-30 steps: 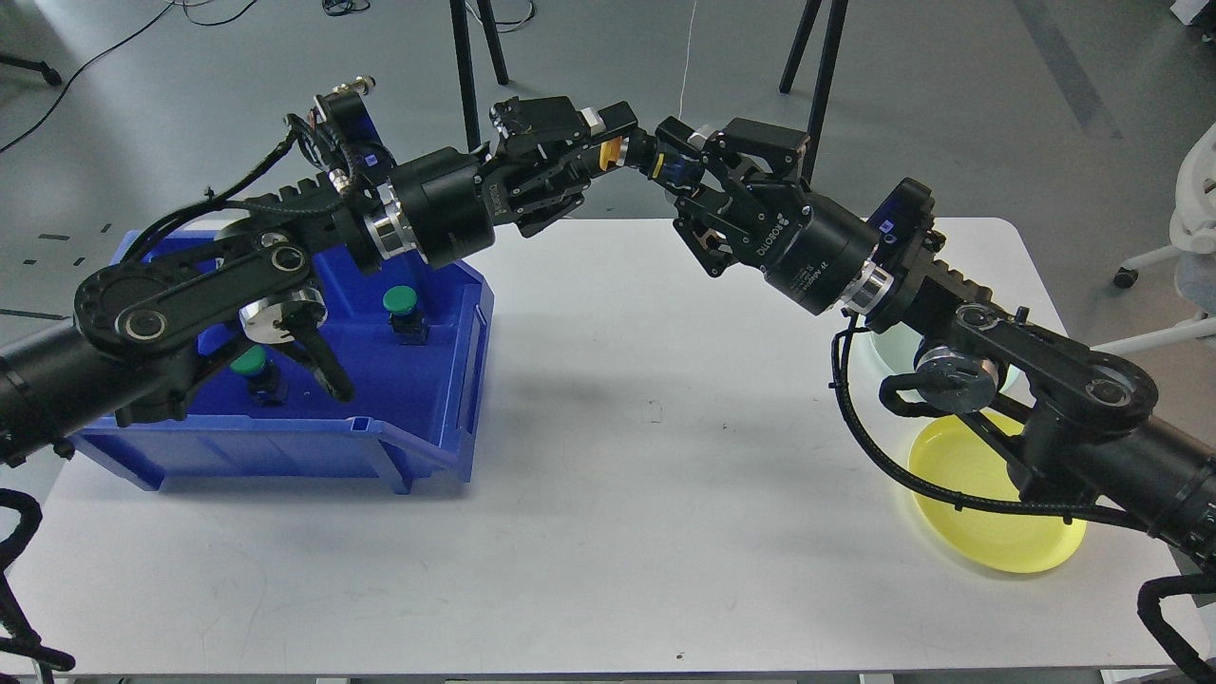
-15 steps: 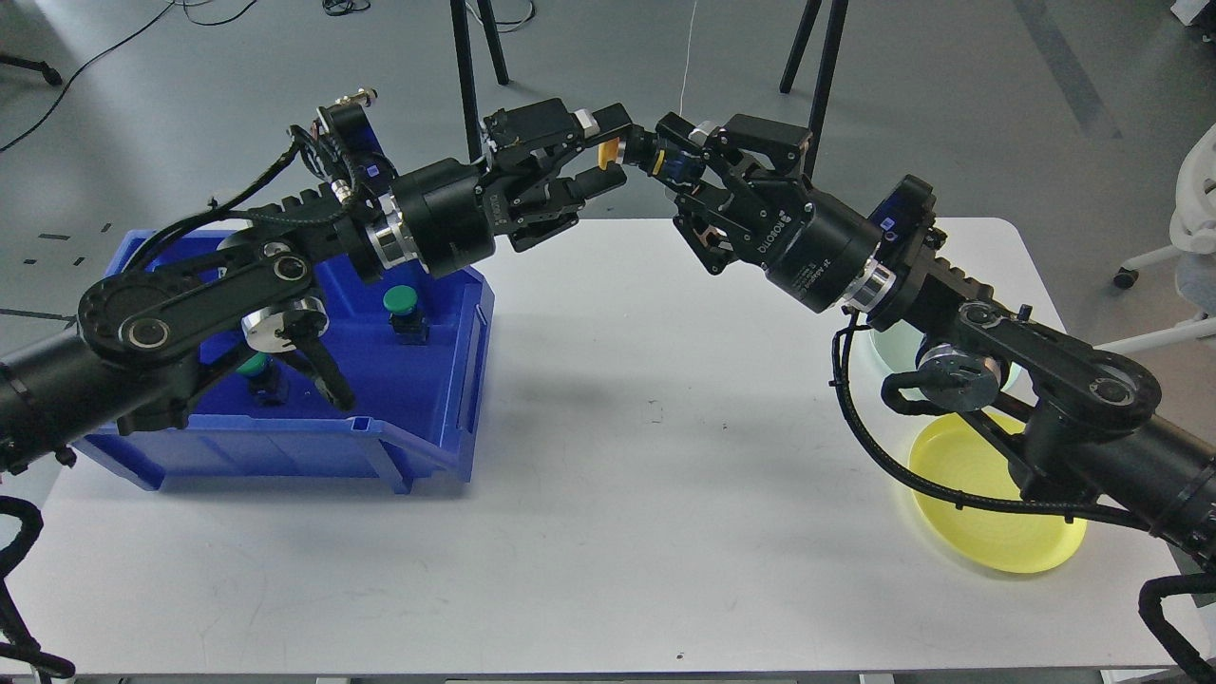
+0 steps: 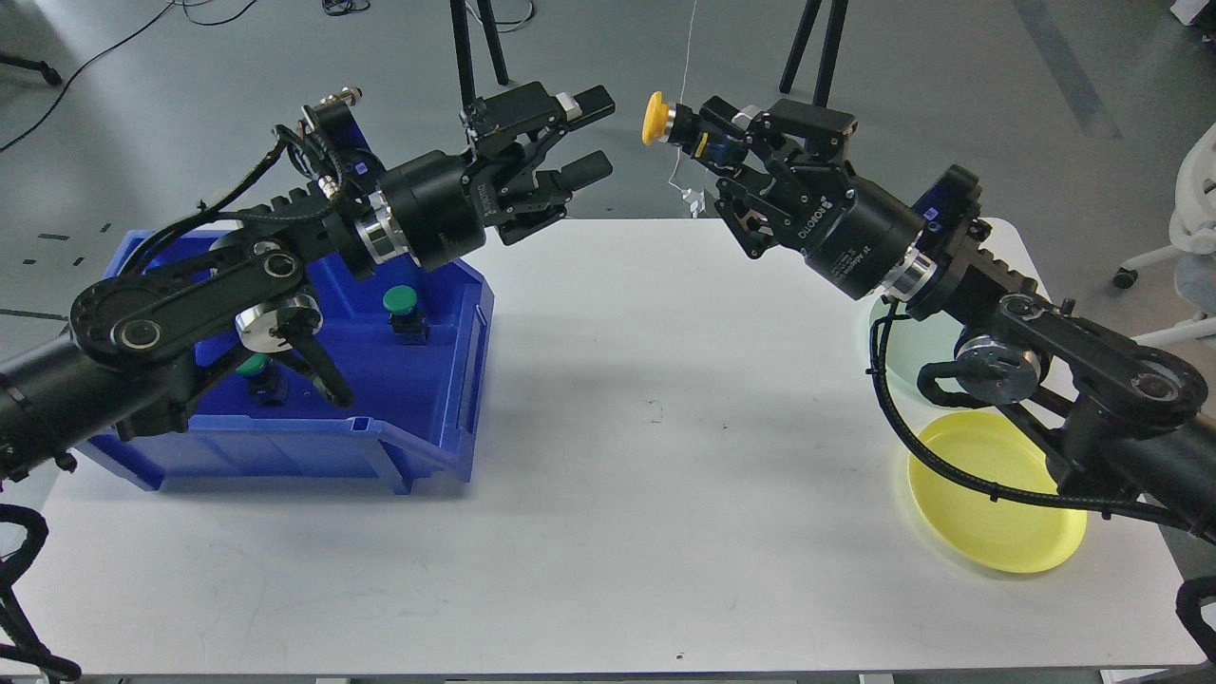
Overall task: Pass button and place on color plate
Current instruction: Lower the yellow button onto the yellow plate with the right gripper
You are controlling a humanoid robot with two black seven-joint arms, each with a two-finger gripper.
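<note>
A yellow-capped push button [image 3: 655,117] with a dark body is held in the air by my right gripper [image 3: 714,134], which is shut on the button's body, above the table's far edge. My left gripper [image 3: 591,136] is open and empty, a short gap to the left of the button. A yellow plate [image 3: 988,513] lies on the table at the right, partly under my right arm. A pale green plate [image 3: 898,334] lies behind it, mostly hidden by the arm.
A blue bin [image 3: 418,399] stands on the white table [image 3: 627,456] at the left, holding a green-capped button [image 3: 400,302] and another green one [image 3: 250,365] partly hidden by my left arm. Tripod legs [image 3: 475,47] stand behind the table.
My left gripper opened and let go of the yellow button. My right gripper, shut on it, pulled it away to the right and up. A gap now shows between the two grippers.
</note>
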